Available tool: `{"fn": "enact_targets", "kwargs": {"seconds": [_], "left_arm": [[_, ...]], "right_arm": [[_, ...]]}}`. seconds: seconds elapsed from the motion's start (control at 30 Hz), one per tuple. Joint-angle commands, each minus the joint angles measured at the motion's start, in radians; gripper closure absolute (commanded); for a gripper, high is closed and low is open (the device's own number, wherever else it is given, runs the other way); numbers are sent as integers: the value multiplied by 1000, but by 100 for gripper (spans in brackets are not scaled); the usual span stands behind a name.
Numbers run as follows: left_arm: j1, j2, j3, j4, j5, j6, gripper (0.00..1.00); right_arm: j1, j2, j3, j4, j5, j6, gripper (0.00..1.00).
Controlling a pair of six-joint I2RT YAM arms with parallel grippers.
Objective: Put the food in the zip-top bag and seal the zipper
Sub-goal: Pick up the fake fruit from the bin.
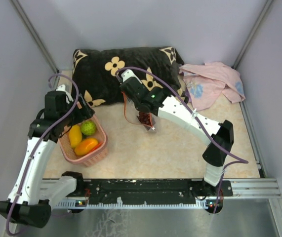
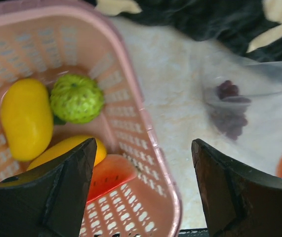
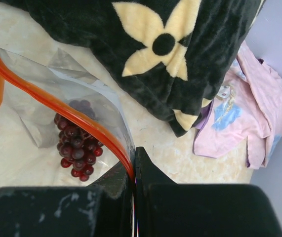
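Note:
The clear zip-top bag (image 3: 42, 79) hangs from my right gripper (image 3: 134, 170), which is shut on its red-orange zipper (image 3: 52, 101). The mouth is open, and a dark purple grape bunch (image 3: 76, 143) lies inside. In the top view the right gripper (image 1: 144, 114) holds the bag (image 1: 147, 121) at mid-table. My left gripper (image 2: 143, 190) is open and empty over the right rim of the pink basket (image 2: 150, 143). The basket holds a yellow fruit (image 2: 26, 118), a green bumpy fruit (image 2: 76, 98), an orange-yellow fruit (image 2: 66, 148) and a red slice (image 2: 111, 175). The bag (image 2: 264, 123) lies to the basket's right.
A black pillow with cream flowers (image 1: 126, 69) lies along the back, just behind the bag. A pink cloth (image 1: 212, 84) lies at the back right. The basket (image 1: 99, 150) stands at the left, near the front edge. Grey walls enclose the table.

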Motion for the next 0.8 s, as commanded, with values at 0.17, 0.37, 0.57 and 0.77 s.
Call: {"fn": "enact_targets", "kwargs": {"seconds": [0.17,0.37,0.57,0.77], "left_arm": [[95,3,-179,-1,-85,-4,15],[152,58,-266,111,-92,-4,16],[167,157,-290,239,-113,1,17],[173,283,-309,307,-111,3,17]], "right_arm": [[-4,-38,28,31,57,-19,100],[-4,-40,6,46,38,-21,100],[-3,-44,-21,66,15,-33,100],[-4,-45,-32,79,3,-37,100]]}}
